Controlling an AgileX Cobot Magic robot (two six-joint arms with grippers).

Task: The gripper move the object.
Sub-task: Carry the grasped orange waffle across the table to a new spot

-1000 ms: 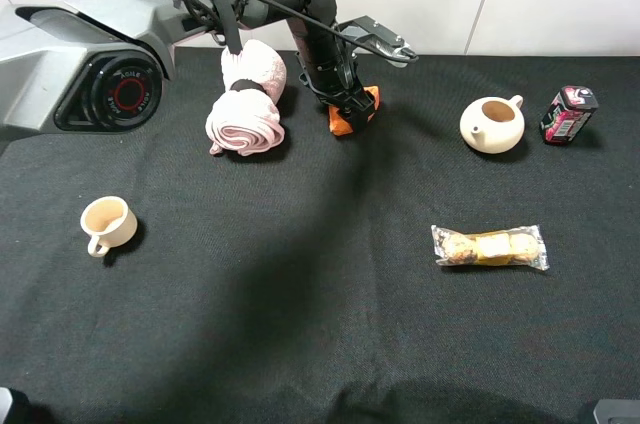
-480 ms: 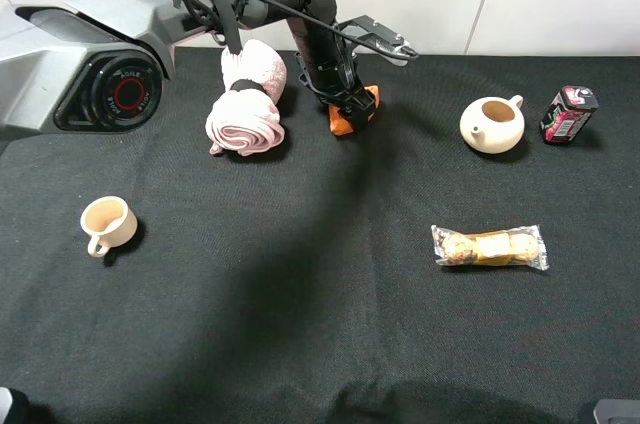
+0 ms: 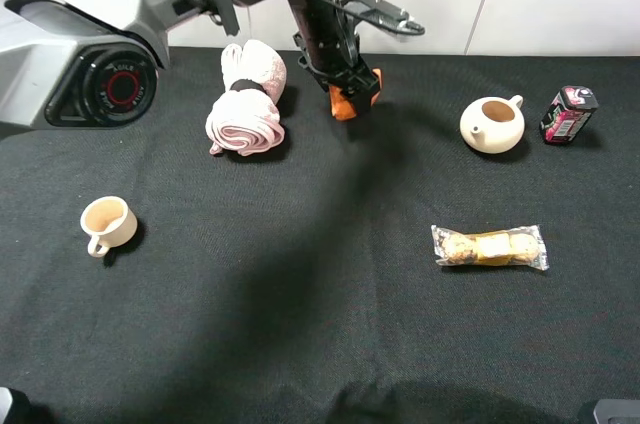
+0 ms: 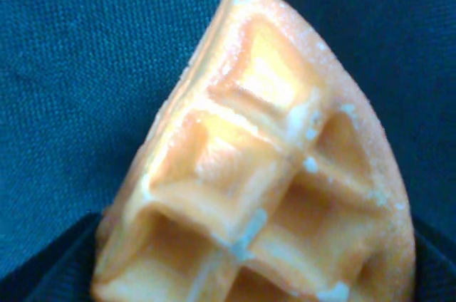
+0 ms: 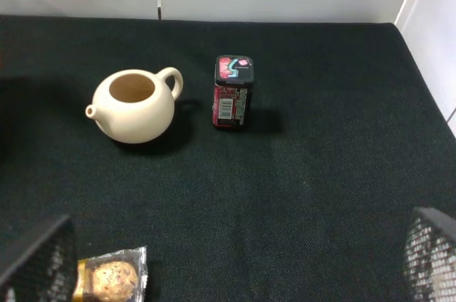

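The orange-yellow toy waffle wedge [image 3: 357, 98] is held in my left gripper [image 3: 346, 87] at the back middle of the black cloth, lifted a little above it. The left wrist view is filled by the waffle's grid top [image 4: 263, 174], with the dark fingers [image 4: 43, 270] on either side of it at the picture's edge. My right gripper [image 5: 231, 256] is open and empty, its mesh-patterned fingers [image 5: 35, 259] wide apart above the cloth near the right front.
A pink rolled towel [image 3: 246, 99] lies just left of the waffle. A beige cup [image 3: 107, 223] stands at the left. A cream teapot [image 3: 492, 125] and a red can [image 3: 568, 114] stand at the back right. A clear-wrapped snack pack [image 3: 490, 246] lies right of centre.
My left arm has risen and shifted slightly back with the waffle, which has come up off the cloth. The other things have not moved.
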